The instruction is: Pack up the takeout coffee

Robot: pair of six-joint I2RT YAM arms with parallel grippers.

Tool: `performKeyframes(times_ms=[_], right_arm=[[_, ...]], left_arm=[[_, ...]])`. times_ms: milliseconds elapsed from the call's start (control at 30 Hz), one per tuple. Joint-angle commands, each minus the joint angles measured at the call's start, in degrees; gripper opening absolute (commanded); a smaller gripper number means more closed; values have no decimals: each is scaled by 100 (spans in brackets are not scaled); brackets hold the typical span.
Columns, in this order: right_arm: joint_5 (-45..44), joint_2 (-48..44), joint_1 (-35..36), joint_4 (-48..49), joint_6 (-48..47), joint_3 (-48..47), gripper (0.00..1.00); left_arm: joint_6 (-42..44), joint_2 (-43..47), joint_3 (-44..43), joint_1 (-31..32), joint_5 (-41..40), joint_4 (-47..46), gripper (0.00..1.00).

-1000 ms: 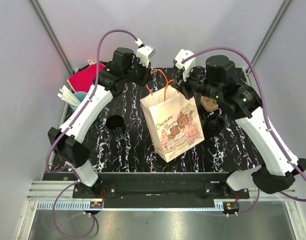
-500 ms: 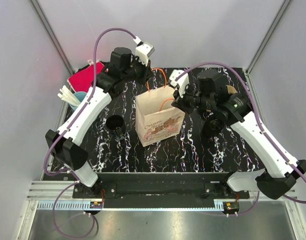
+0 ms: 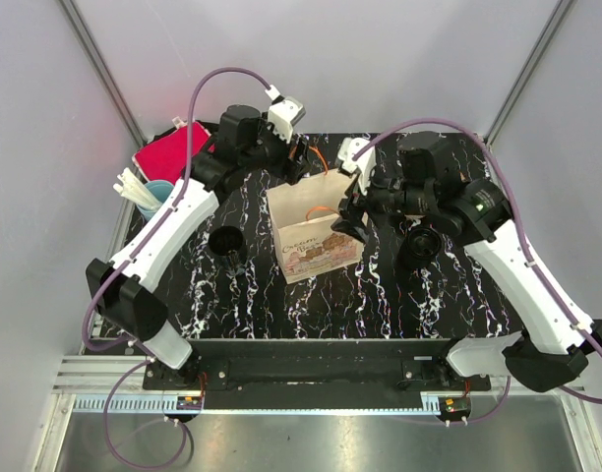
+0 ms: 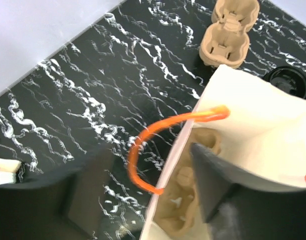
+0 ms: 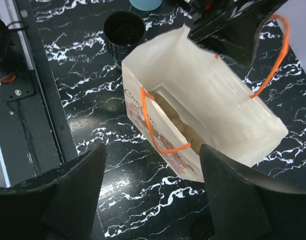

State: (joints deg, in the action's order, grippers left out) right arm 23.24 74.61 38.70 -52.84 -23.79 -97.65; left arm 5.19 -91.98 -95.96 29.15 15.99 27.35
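L tool (image 4: pixel 150 162) and R tool (image 5: pixel 152 150) both gape wide, nothing gripped; an orange handle (image 4: pixel 158 127) loops loose btwn the L fingers. Paper bag (image 3: pixel 311 231) stands upright on tabletop (image 3: pixel 242 305), mouth open, cardboard carrier (image 5: pixel 180 125) inside. One black cup (image 3: pixel 227 244) sits left of bag, 2nd cup (image 3: pixel 422 241) right, under R arm. Bag prep looks done; nxt prob. a cup grab, then straight descent thru the mouth w/o snagging handles.

**Black veined table in a pale booth**

A black table (image 3: pixel 252 295) with white marble veins fills the middle. Plain pale grey walls (image 3: pixel 311 59) close it in on the left, right and far sides. Slim metal posts (image 3: pixel 104 69) run up the two far corners. A ribbed metal rail (image 3: pixel 301 401) lines the near edge, and a dull steel sheet (image 3: pixel 311 442) lies nearer still. The light is soft and even.
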Motion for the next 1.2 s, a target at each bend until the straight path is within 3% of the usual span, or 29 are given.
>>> performKeyframes(times_ms=[0,133,333,600,1167], right_arm=[[-74,150,6,-471,32,-799,86],[-364,370,6,-824,76,-1239,92],[-944,985,6,-1430,208,-1950,97],[-936,1451,6,-1861,331,-2478,99],[-751,2084,6,-2345,569,-2769,99]], left_arm=[[70,514,-177,21,-105,-275,84],[114,655,-318,21,-175,-160,99],[105,997,-441,12,-368,103,99],[263,1437,-125,-14,-834,209,99],[131,1877,420,-559,-492,455,99]])
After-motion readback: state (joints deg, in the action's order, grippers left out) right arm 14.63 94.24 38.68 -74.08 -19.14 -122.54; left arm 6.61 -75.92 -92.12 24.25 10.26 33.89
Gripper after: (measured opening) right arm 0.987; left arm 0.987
